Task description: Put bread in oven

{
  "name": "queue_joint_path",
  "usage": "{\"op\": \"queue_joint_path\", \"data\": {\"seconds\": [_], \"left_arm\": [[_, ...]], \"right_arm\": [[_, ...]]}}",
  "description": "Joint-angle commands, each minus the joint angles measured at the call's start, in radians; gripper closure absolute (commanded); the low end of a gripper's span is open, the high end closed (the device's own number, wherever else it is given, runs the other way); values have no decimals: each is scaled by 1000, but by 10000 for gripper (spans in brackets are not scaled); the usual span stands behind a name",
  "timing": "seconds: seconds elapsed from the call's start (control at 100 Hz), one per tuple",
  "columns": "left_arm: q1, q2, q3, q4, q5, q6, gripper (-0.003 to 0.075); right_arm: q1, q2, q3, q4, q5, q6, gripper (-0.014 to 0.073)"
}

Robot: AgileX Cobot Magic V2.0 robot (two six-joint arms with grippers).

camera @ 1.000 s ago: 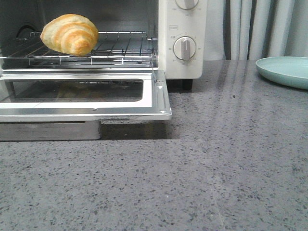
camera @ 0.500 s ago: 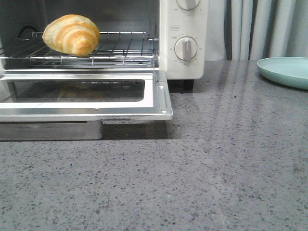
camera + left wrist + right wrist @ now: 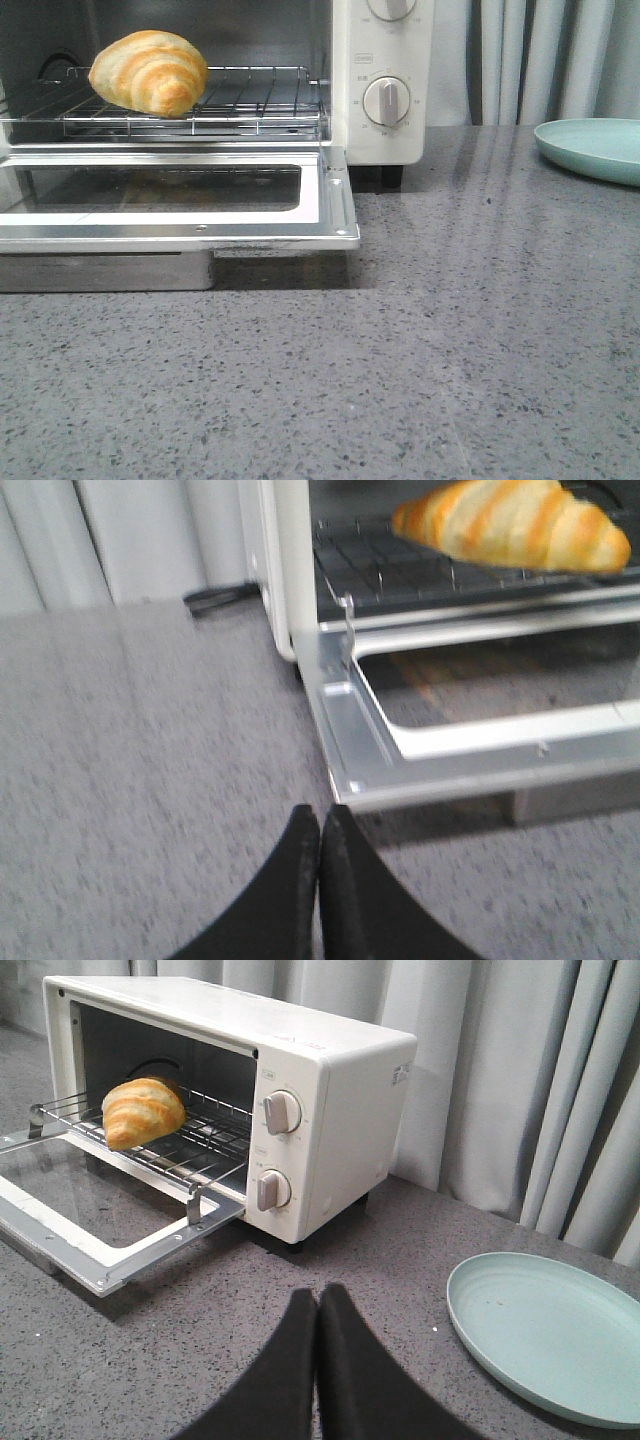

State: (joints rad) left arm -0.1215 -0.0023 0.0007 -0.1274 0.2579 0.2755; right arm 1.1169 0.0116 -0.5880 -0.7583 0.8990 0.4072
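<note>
The bread (image 3: 150, 72), a golden-brown striped croissant roll, lies on the wire rack (image 3: 250, 105) inside the cream-white oven (image 3: 380, 130). The oven's glass door (image 3: 170, 200) hangs open, flat over the counter. The bread also shows in the left wrist view (image 3: 510, 525) and in the right wrist view (image 3: 143, 1112). My left gripper (image 3: 320, 815) is shut and empty, low over the counter just off the door's corner (image 3: 345, 780). My right gripper (image 3: 318, 1295) is shut and empty, over the counter in front of the oven's dials (image 3: 272, 1190). Neither gripper shows in the front view.
A pale green plate (image 3: 595, 148) sits on the grey speckled counter at the far right, also in the right wrist view (image 3: 550, 1332). Grey curtains (image 3: 520, 1080) hang behind. A black cable (image 3: 215, 598) lies beside the oven.
The front view has shifted very slightly; the bread, oven and plate stay where they were.
</note>
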Motion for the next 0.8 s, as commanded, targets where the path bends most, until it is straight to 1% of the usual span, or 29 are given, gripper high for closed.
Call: {"op": "queue_joint_path", "data": {"seconds": [0.0, 0.04, 0.79], "left_arm": [[10, -33, 21, -38, 15, -2, 741], [14, -30, 21, -42, 33, -2, 741], [16, -31, 23, -59, 31, -2, 741]], "right_arm": [[-1, 17, -20, -45, -58, -3, 643], [-1, 17, -20, -45, -58, -3, 643], [-1, 17, -20, -45, -58, -3, 643]]}}
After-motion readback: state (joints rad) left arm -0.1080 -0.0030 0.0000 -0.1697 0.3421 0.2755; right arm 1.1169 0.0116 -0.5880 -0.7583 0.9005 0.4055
